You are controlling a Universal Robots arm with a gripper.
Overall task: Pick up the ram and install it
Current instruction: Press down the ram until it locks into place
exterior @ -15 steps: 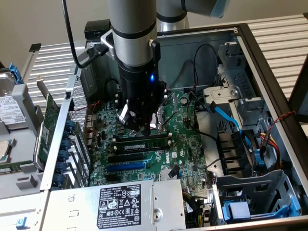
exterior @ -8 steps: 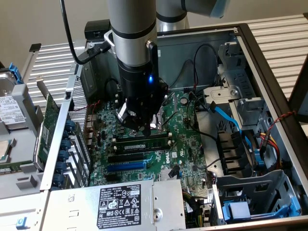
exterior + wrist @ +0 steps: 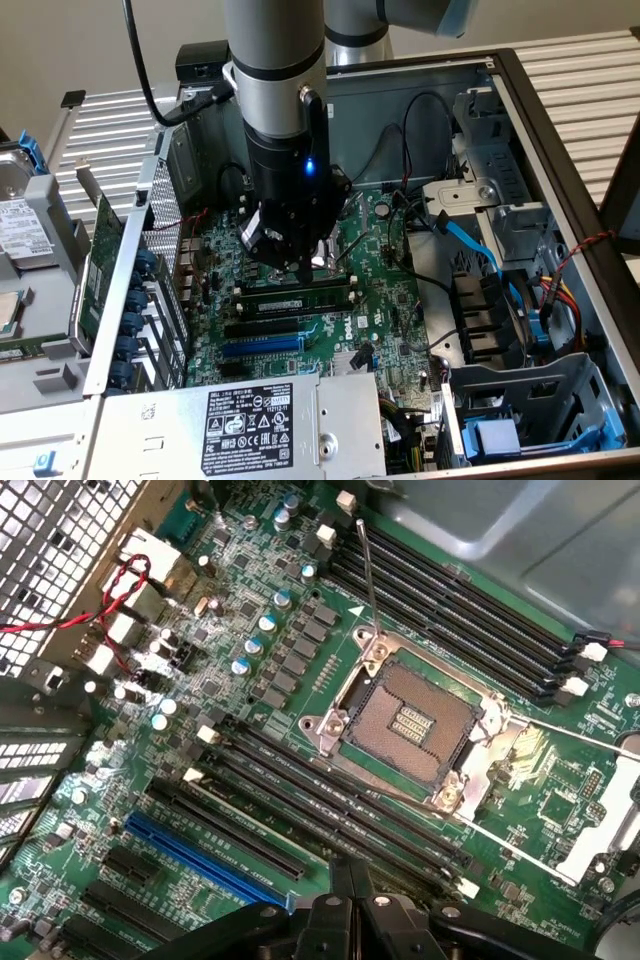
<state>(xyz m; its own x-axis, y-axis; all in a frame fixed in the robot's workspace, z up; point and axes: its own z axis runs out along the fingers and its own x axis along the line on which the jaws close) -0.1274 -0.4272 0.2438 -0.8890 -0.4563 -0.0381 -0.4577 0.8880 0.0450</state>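
The ram (image 3: 295,298), a long narrow green stick with black chips, stands on edge in one of the black memory slots on the motherboard, directly under my gripper (image 3: 300,268). The gripper hangs just above its top edge, about mid-length; I cannot tell whether they touch. In the wrist view the gripper (image 3: 350,895) is shut, its dark fingers pressed together with nothing between them. Below them run parallel black memory slots (image 3: 300,810) with white end clips.
The open CPU socket (image 3: 415,720) lies just beyond the slots, with more memory slots (image 3: 470,610) on its far side. A blue expansion slot (image 3: 210,855), the power supply (image 3: 250,420), a blue cable (image 3: 470,240) and the case walls surround the board. A green expansion card (image 3: 100,260) stands at the exterior view's left.
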